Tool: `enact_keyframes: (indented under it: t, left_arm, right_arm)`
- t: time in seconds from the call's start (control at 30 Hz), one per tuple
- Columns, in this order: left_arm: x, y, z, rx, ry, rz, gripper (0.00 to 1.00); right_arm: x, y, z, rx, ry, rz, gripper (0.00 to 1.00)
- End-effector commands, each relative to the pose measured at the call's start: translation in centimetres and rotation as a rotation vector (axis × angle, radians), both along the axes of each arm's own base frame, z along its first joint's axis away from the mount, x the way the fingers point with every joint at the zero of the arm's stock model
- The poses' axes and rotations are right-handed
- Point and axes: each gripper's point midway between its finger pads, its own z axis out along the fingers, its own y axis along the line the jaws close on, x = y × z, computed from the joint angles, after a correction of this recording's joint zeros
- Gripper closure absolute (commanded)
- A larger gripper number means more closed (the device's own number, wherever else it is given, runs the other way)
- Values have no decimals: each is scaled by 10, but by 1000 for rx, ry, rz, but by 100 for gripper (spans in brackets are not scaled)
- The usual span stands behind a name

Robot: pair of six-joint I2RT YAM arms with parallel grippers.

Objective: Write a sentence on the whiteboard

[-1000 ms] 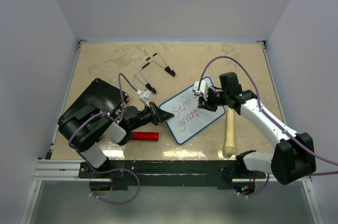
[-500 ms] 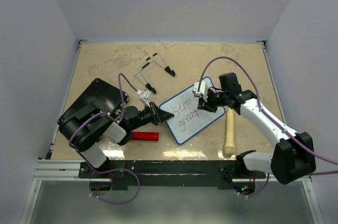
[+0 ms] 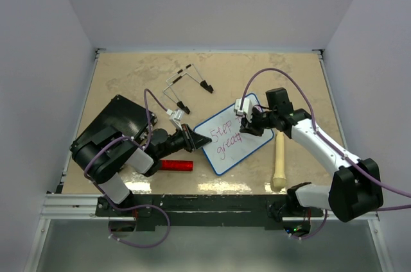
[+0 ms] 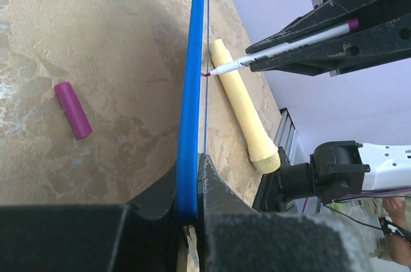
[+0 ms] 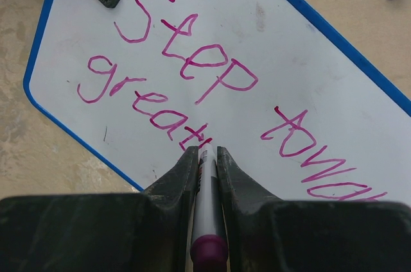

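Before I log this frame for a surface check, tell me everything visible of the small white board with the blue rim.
The small white rectangular board has rounded corners and a thin blue rim, held diagonally above the tan tabletop. Purple-pink handwriting reads "Step towar…" above "great". The left gripper clamps its left corner; the pen in the right gripper touches it after "great".

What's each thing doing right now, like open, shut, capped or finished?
whiteboard: gripped at its rim, partly written.
sentence: unfinished, second line stops at "great".
marker: uncapped, tip on the whiteboard.
purple cap: off, lying on the table.
left jaws: shut on the whiteboard's rim.
right jaws: shut on the marker.
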Motion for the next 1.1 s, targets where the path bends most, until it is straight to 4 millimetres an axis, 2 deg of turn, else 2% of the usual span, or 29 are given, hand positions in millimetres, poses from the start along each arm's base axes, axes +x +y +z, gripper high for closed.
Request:
enact_keyframes:
  t: [0.0,0.33,0.43,0.57,0.67,0.83,0.93,1.07]
  left_arm:
    - [-2,-4,7,-7,-68,-25,100]
    - [-2,-2,7,-6,-70,-22,100]
    - [-2,-3,7,-6,-70,-22,100]
    - [-2,-2,7,-5,-69,-20,100]
    - [-2,-2,6,-4,-67,-20,100]
    - [-1,-3,6,-3,-66,-20,100]
    - [-2,-4,5,-2,-65,-23,100]
    - [-1,-3,5,-2,-65,-22,100]
  right_arm:
    - [19,5,22,30,-80,-39,100]
    - [29,-6,24,10,-108,-128,100]
    - [23,-5,20,-5,-88,-98,100]
    - [6,-5,0,-44,1,-17,100]
    - [-2,-6,-7,-60,35,21,100]
    - [-6,-8,-14,-81,61,37,100]
    - [-1,-6,-4,-58,29,18,100]
    - [11,-4,23,5,-55,-31,100]
